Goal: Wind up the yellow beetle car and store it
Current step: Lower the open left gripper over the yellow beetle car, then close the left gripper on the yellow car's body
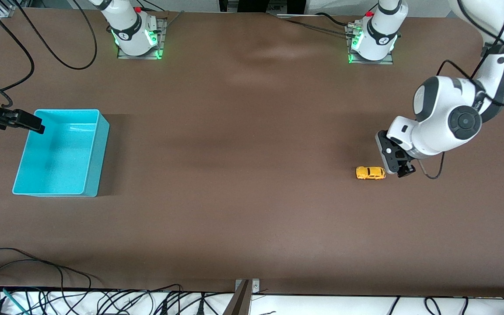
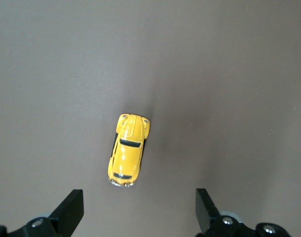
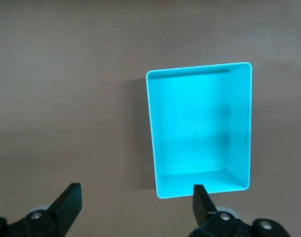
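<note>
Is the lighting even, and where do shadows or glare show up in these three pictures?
Front view: pale glare patches on the brown table, a soft shadow beside the cyan plastic bin. Left wrist view: a dim shadow beside the tiny yellow beetle car. Right wrist view: shading inside the bin; everything looks sharp.

My matt black fingers (image 2: 71, 210) hang over a dull brown, faintly textured desk (image 1: 252, 210). The yellow beetle car (image 1: 370, 173) gleams with glossy paint; the cyan bin (image 1: 96, 148) looks like smooth plastic with a soft sheen.
</note>
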Tool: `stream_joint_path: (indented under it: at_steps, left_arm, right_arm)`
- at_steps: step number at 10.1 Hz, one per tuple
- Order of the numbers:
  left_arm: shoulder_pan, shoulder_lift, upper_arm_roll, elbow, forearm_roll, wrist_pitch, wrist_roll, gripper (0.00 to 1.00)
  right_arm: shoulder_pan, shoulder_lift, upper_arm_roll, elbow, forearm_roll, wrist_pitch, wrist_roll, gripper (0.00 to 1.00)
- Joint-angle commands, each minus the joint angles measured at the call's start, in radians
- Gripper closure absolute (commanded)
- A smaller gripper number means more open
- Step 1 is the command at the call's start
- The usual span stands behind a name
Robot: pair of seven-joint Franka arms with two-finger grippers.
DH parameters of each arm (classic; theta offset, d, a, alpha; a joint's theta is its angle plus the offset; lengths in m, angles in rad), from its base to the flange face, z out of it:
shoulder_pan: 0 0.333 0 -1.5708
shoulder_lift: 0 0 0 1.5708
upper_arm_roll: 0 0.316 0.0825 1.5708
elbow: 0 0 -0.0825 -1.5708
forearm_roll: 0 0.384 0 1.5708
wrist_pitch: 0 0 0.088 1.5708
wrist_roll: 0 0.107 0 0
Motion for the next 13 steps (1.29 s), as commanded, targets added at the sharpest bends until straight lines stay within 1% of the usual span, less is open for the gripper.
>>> stream_joint_path:
  at_steps: [1,3,5,8,10,11,12,13]
  left_arm:
    - [0.009,0.070,0.002,-0.013,-0.005,0.099,0.136,0.00]
    - [0.013,0.127,0.002,-0.013,-0.005,0.135,0.178,0.00]
    - [0.016,0.170,0.002,-0.025,-0.005,0.202,0.190,0.00]
    - [0.016,0.199,0.002,-0.026,-0.005,0.259,0.218,0.00]
    - [0.014,0.221,0.002,-0.027,-0.005,0.274,0.218,0.00]
    - [0.014,0.226,0.002,-0.029,-0.005,0.274,0.218,0.03]
    - [0.013,0.226,0.002,-0.032,-0.005,0.274,0.221,0.22]
    - [0.008,0.224,0.002,-0.036,-0.005,0.274,0.219,0.53]
  right_arm:
    - [-0.002,0.005,0.003,0.020,0.011,-0.020,-0.013,0.00]
    - [-0.004,0.005,0.002,0.020,0.010,-0.020,-0.013,0.00]
    - [-0.004,0.005,0.002,0.018,0.011,-0.020,-0.013,0.00]
    - [-0.004,0.005,0.002,0.018,0.011,-0.020,-0.015,0.00]
    - [-0.004,0.005,0.002,0.020,0.011,-0.020,-0.013,0.00]
    - [-0.004,0.005,0.003,0.018,0.011,-0.020,-0.013,0.00]
    - [-0.004,0.005,0.002,0.020,0.011,-0.020,-0.013,0.00]
    - [-0.004,0.005,0.002,0.018,0.011,-0.020,-0.013,0.00]
